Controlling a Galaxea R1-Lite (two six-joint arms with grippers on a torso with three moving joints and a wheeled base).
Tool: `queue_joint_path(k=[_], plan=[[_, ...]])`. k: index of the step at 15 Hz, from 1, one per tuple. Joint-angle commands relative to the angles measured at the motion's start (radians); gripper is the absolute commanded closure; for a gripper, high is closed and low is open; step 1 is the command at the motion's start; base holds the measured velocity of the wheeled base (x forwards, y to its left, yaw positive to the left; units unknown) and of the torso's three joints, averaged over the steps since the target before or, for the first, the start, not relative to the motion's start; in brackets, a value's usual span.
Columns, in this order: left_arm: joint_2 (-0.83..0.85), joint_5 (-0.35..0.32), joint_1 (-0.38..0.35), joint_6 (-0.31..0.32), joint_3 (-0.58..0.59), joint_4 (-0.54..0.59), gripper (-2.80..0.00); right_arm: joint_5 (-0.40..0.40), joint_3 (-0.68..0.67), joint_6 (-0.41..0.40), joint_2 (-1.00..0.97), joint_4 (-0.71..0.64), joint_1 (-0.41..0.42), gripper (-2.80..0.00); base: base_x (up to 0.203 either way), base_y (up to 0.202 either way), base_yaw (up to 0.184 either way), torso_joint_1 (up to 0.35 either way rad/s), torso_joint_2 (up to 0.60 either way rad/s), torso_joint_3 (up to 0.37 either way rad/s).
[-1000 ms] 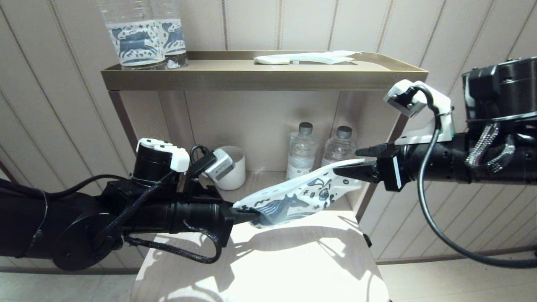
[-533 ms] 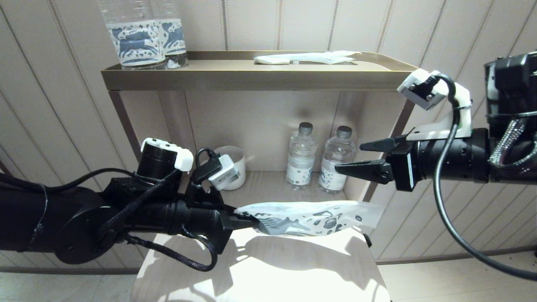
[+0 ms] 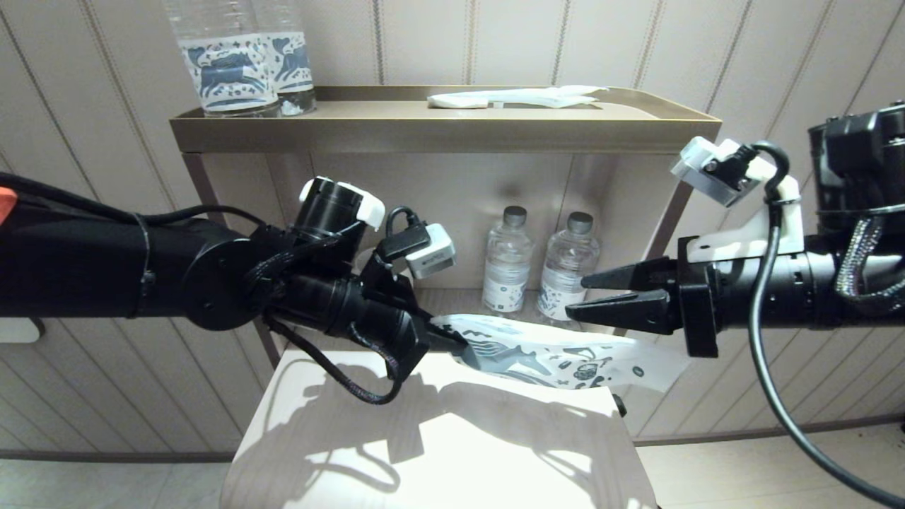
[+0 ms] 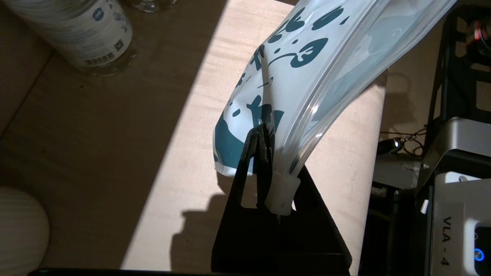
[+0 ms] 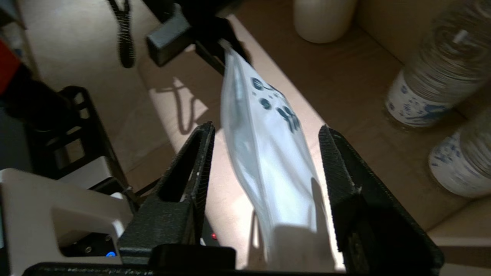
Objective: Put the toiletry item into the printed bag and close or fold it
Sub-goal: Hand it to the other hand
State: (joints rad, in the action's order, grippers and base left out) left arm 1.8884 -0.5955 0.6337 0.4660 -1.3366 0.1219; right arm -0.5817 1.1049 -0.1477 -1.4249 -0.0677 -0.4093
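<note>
The printed bag (image 3: pixel 565 353) hangs level over the pale table's far edge, its horse print facing up. My left gripper (image 3: pixel 459 345) is shut on the bag's left end, just beside the white zip slider (image 4: pixel 282 191). In the left wrist view the printed bag (image 4: pixel 299 76) stretches away from my left gripper (image 4: pixel 264 140). My right gripper (image 3: pixel 583 297) is open just above the bag's free right end. In the right wrist view the printed bag (image 5: pixel 268 145) lies between and below the spread fingers (image 5: pixel 201 165) of my right gripper (image 5: pixel 264 153). The toothbrush is hidden.
A white wrapped packet (image 3: pixel 516 97) and two horse-label bottles (image 3: pixel 240 63) stand on the brass shelf top (image 3: pixel 438 134). Two small water bottles (image 3: pixel 508 261) stand on the lower shelf behind the bag. The pale table (image 3: pixel 438 438) lies below both arms.
My right gripper let go of the bag's right end, opened, pulled back, then dropped lower. The freed end sank level. My left arm rose and carried the bag rightward.
</note>
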Motion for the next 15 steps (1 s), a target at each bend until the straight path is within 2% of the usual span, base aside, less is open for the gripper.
queue_joint_path(k=[1,6,10,12,13,15], plan=[[0.089,-0.001,0.051,0.018,-0.109,0.102,0.00,-0.070,-0.007,-0.003,0.014,0.000,0.007,0.00,0.000,0.000,0.000,0.000,0.00,0.000],[0.135,0.008,0.115,0.016,-0.190,0.173,0.00,-0.084,-0.035,-0.001,-0.005,0.000,-0.005,0.00,0.000,0.000,0.000,0.000,0.00,0.000],[0.121,0.005,0.159,0.002,-0.191,0.205,0.00,-0.192,-0.045,0.010,-0.035,0.000,-0.003,0.00,0.000,0.000,0.000,0.000,0.00,0.000],[0.119,0.003,0.158,-0.005,-0.192,0.200,0.00,-0.213,-0.052,0.009,-0.055,0.000,-0.005,0.00,0.000,0.000,0.000,0.000,0.00,0.000],[0.122,0.002,0.158,-0.020,-0.202,0.198,0.00,-0.222,-0.067,0.002,-0.060,0.002,-0.006,-2.80,0.000,0.000,0.000,0.000,0.00,0.000],[0.122,0.002,0.158,-0.038,-0.203,0.193,0.00,-0.229,-0.083,0.001,-0.084,0.044,-0.015,-2.80,0.000,0.000,0.000,0.000,0.00,0.000]])
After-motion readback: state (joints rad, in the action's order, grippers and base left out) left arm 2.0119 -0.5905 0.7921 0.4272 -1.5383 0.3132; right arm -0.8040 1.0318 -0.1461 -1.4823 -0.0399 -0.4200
